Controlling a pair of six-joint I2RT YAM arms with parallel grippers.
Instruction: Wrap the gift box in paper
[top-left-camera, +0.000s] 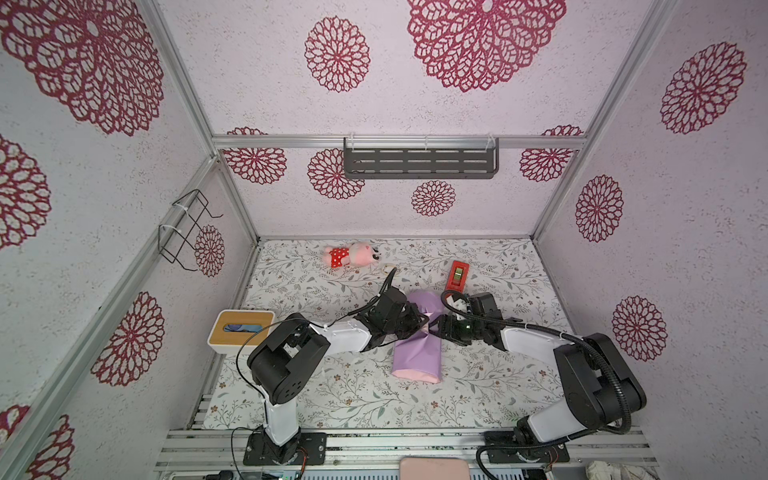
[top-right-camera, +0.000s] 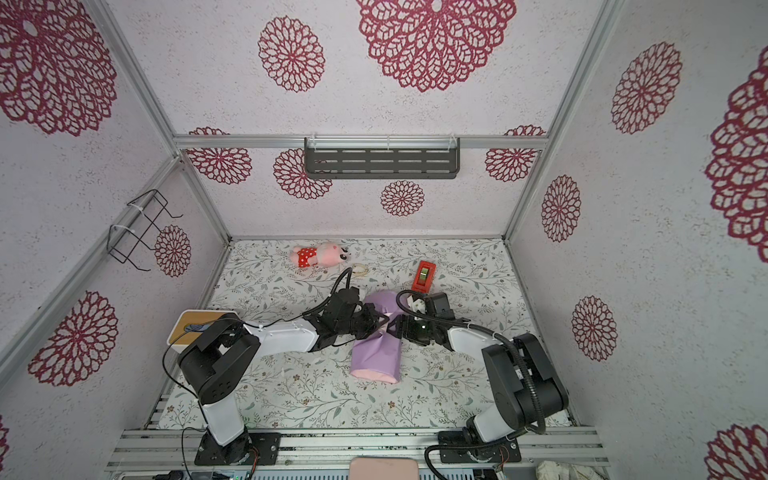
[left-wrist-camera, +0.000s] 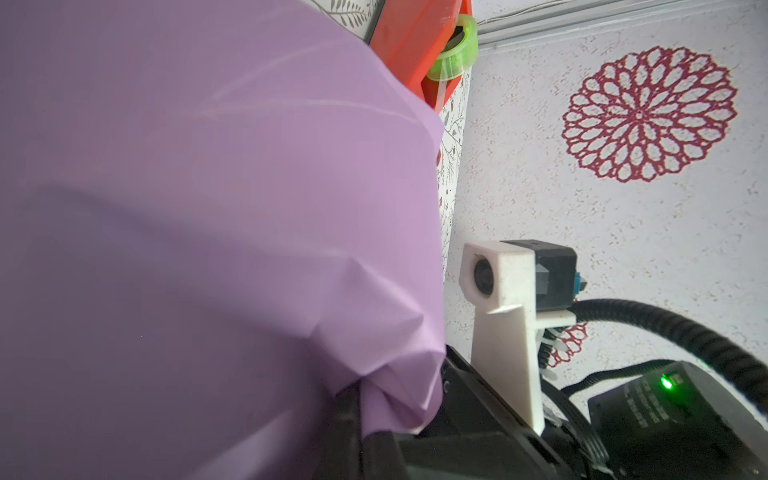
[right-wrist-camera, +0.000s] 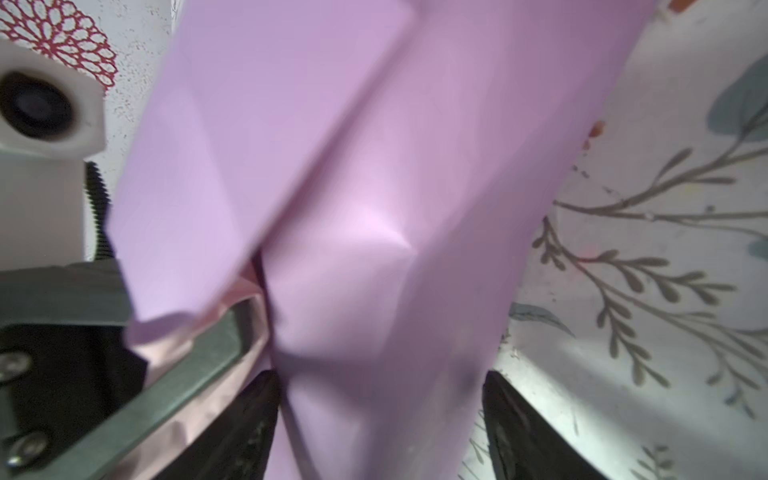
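Right at the near side, off the tabletop, a pink pad (top-left-camera: 434, 467) lies on the metal rail. The tabletop (top-left-camera: 332, 399) has a leafy cloth on it. At its left edge sits a white tissue box (top-left-camera: 241, 330) with a wooden top.

In the middle of the tabletop lies the paper (top-left-camera: 417, 353). It makes a long bundle that runs from near to far. The outside is purple, and a bit of pink shows at the near end. The gift box cannot be seen in any view; only the paper shows.

The two arms meet over the far half of the bundle. The left gripper (top-left-camera: 420, 322) comes in from the left. It is closed tight, and the left wrist view shows a bunched fold of purple paper pinched in it. The right gripper (top-left-camera: 435, 328) comes in from the right. Its fingers (right-wrist-camera: 253, 428) stand wide apart, one on each side of the bundle. Both touch the paper, so it has hold of the bundle. The two grippers are just beside each other.

Farther back, near the far end of the bundle, a red tape holder (top-left-camera: 457, 276) with a green roll lies flat. By the far edge, left of the middle, lies a pink soft toy (top-left-camera: 353, 254) in a red dotted dress. A small pale ring (top-left-camera: 388, 268) lies near it. A gray shelf (top-left-camera: 419, 162) hangs on the far wall.
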